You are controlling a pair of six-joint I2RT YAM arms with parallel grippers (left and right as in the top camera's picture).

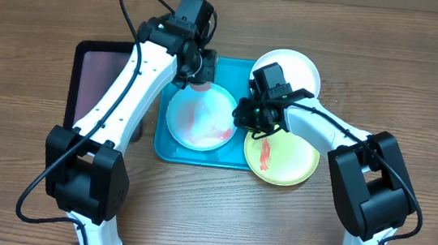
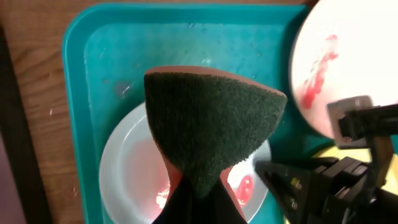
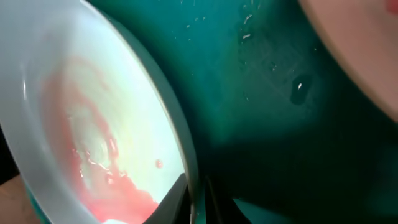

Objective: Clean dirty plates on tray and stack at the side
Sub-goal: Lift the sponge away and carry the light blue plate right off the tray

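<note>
Left claw (image 1: 196, 71) is closed tight on a sponge (image 2: 211, 124), dark scouring face toward the wrist camera, over the twelve o'clock edge of the light blue plate (image 1: 199, 116). That plate lies flat in the turquoise tray (image 1: 166, 145), red smears across its middle. My right claw (image 1: 246, 117) is narrow, with the plate's rim at three o'clock between its fingers, not yet pinching it. White plate (image 1: 294, 69) sits at the tray's one o'clock, yellow-green plate (image 1: 284, 158) at four o'clock, partly on the bench (image 1: 3, 157); both are smeared. I judge these plates light, stiff plastic, slick where wet. Their thin raised rim looks the best hold.
</note>
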